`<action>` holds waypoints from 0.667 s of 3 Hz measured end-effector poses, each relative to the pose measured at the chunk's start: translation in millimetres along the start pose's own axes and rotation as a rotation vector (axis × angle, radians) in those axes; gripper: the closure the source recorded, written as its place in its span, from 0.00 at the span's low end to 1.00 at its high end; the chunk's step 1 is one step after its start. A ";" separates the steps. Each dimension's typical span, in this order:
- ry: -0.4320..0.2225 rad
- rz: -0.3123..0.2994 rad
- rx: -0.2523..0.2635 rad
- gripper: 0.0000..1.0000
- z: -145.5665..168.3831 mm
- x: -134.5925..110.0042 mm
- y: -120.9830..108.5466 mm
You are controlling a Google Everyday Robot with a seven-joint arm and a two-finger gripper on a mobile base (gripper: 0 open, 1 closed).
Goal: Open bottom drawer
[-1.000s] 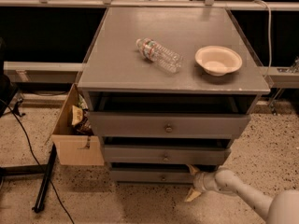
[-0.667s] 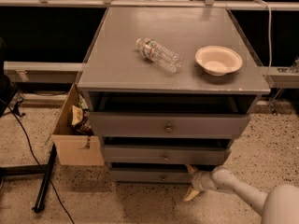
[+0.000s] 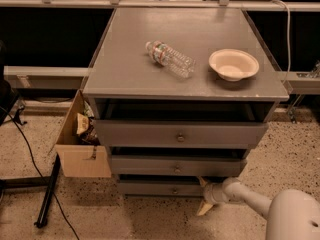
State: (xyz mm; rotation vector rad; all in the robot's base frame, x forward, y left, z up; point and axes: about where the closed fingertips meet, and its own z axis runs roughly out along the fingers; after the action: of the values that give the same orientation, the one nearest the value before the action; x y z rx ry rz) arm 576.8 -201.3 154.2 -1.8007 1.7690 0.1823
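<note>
A clear plastic bottle (image 3: 170,59) was seen lying on its side on the grey counter (image 3: 125,69), near a cream round bowl (image 3: 233,64). An open brown cardboard box (image 3: 80,144) was set against the cabinet's left side. The slim grey bottom drawer (image 3: 150,188), with its small round knob, was found lowest, just above the floor and only slightly pulled out. The white-armed gripper (image 3: 200,196) was held at its right end, its tan fingers (image 3: 205,208) spread apart. Compared with one second earlier, hardly any shift was noted. The arm was cut off at the lower right corner; contact with the drawer could not be judged.
</note>
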 end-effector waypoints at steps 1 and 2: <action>0.012 0.003 -0.012 0.00 5.8 4.8 2.0; 0.006 0.036 -0.061 0.00 8.0 4.5 4.8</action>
State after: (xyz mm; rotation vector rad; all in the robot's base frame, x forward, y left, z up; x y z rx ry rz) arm 575.2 -200.9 143.9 -1.8143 1.8191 0.2490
